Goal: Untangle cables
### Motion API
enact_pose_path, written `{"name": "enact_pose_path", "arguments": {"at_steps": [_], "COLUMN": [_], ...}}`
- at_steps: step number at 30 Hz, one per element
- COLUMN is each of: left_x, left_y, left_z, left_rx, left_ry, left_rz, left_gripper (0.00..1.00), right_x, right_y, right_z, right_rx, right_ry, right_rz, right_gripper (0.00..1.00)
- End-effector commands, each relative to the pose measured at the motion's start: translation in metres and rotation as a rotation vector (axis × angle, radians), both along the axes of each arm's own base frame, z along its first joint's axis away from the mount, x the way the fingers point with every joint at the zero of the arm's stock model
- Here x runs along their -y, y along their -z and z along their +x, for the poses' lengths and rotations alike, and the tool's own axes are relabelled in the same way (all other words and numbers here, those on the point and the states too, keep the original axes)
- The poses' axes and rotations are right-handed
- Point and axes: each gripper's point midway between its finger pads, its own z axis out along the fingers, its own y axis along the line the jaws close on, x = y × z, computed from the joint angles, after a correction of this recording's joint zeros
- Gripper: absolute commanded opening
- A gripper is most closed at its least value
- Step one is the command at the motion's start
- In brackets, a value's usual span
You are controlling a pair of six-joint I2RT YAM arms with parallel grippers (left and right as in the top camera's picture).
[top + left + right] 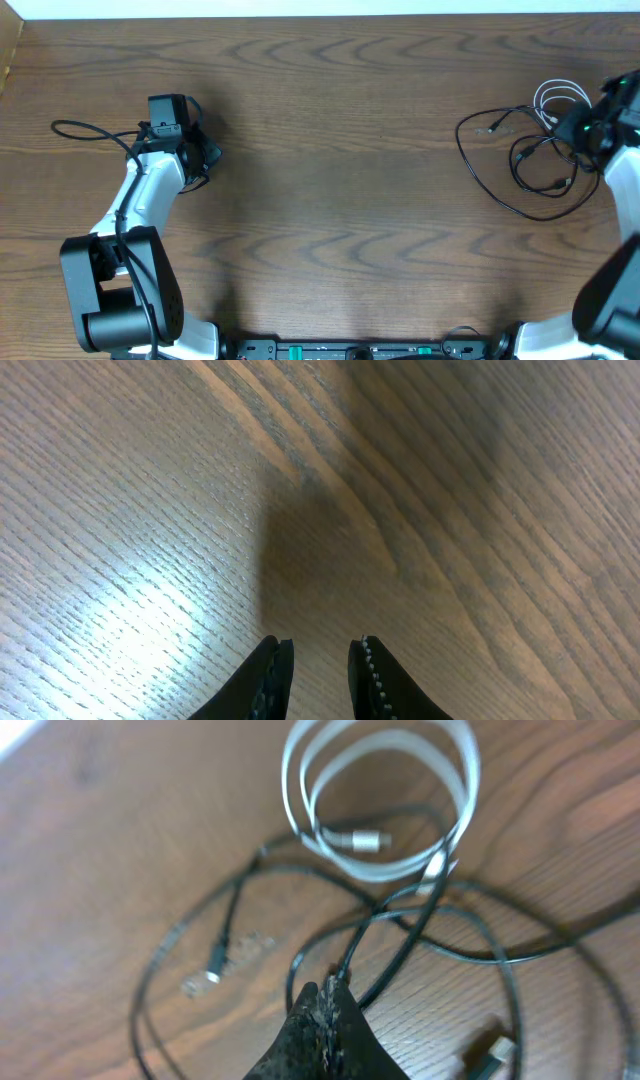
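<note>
Right gripper (322, 1005), right-wrist view: fingers pressed together, empty, above a black cable (350, 948) that runs up and away toward the coiled white cable (385, 795) just beyond. Left gripper (320, 670), left-wrist view: jaws slightly parted, holding nothing, over bare table (150, 510) with no cord in sight. Overhead view alone gives the layout: cables (535, 145) lie at the far right beside the right arm, well apart from the left, so the right is nearer.

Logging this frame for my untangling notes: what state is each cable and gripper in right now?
White cable: coiled, overlapping a black cable.
Black cables: loose loops, crossing each other.
Left gripper: jaws slightly apart, empty.
Right gripper: jaws shut, empty.
</note>
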Motion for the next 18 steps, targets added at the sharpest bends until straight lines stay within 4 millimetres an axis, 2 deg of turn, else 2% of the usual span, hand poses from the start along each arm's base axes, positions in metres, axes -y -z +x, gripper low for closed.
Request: {"name": "enact_pose_path", "arguments": {"at_steps": [1, 6, 9, 14, 16, 18], "left_x": [0.000, 0.000, 0.000, 0.000, 0.000, 0.000], "left_y": [0.001, 0.001, 0.001, 0.001, 0.001, 0.001], "left_z": [-0.002, -0.002, -0.002, -0.002, -0.002, -0.002], "left_rx": [-0.006, -0.006, -0.006, -0.006, -0.006, -0.007], "left_ry": [0.005, 0.005, 0.005, 0.005, 0.005, 0.005], "left_rz": [0.006, 0.006, 0.006, 0.006, 0.006, 0.006], "left_gripper": [0.24, 0.24, 0.24, 0.24, 0.24, 0.24], "right_x": [-0.001, 0.000, -0.002, -0.008, -0.016, -0.033], "right_y": [0.043, 0.080, 0.094, 0.091, 0.084, 0.066], "right_z": [-0.007, -0.021, -0.026, -0.024, -0.017, -0.004], "right_rx": [-0.112, -0.230, -0.269, -0.255, -0.216, -0.128], "right_ry": [-0.024, -0.007, -0.009, -0.024, -0.050, -0.112], "right_rz": [0.011, 0.031, 0.046, 0.070, 0.109, 0.187], "right_gripper": [0.01, 0.01, 0.01, 0.01, 0.02, 0.05]}}
